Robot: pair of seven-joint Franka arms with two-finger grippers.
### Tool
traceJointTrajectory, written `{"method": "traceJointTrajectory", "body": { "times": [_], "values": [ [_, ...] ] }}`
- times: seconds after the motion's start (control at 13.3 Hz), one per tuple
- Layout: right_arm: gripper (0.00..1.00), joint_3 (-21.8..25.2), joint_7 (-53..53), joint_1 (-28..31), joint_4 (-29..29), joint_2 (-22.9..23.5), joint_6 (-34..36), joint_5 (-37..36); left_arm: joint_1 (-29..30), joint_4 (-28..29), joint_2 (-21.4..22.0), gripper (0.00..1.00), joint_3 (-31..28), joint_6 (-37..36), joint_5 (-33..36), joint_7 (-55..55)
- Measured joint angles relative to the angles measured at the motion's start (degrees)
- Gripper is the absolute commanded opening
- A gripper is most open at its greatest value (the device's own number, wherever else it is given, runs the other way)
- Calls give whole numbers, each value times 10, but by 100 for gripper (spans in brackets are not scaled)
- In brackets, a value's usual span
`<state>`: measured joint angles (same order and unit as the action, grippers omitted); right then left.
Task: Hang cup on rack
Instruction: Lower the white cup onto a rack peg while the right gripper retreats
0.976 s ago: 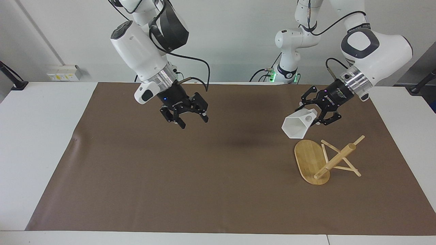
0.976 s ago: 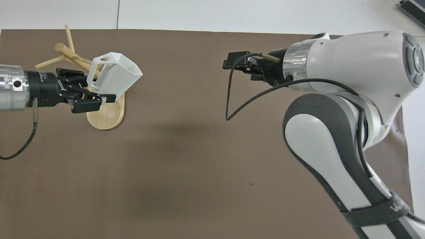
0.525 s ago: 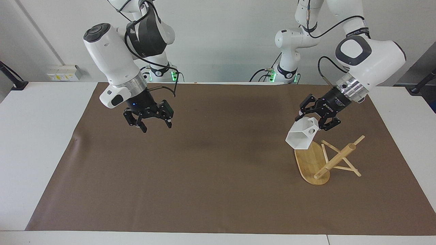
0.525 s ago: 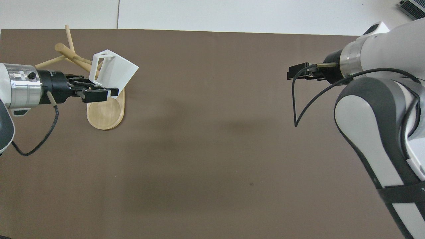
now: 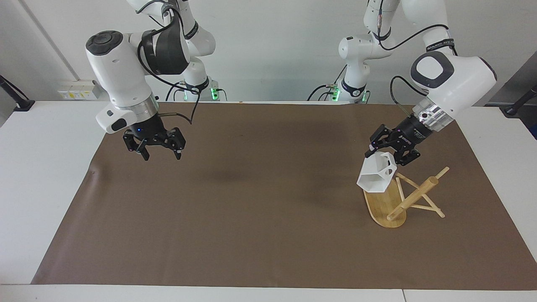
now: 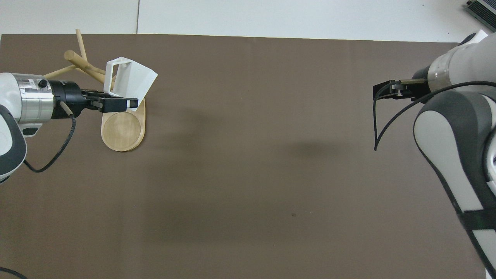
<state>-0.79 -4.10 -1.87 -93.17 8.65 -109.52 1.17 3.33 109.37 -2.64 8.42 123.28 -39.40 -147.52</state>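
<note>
Facing view: brown mat (image 5: 268, 209) on white table (image 5: 46, 167); left pincer (image 5: 388, 150) grasping cup (image 5: 374, 176).

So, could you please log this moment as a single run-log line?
left gripper: shut on cup, over rack base | cup: tilted, not yet hung | right gripper: open, empty, over mat
</note>
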Motion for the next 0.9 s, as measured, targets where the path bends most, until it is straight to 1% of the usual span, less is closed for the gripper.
{"method": "traceJointTrajectory", "body": {
  "times": [0.23, 0.38, 0.6, 0.9],
  "values": [
    [100, 29, 0, 0, -1, 0, 0, -1, 0, 0, -4, 0, -1, 12, 19, -26],
    [100, 38, 0, 0, -1, 0, 0, -1, 0, 0, -8, 0, -1, 19, 26, -41],
    [100, 40, 0, 0, -1, -6, 6, -1, 0, 0, -15, 0, -2, 22, 27, -47],
    [100, 43, 0, 0, 0, -20, 49, -1, 2, 0, -19, 0, -7, 23, 28, -71]
  ]
}}
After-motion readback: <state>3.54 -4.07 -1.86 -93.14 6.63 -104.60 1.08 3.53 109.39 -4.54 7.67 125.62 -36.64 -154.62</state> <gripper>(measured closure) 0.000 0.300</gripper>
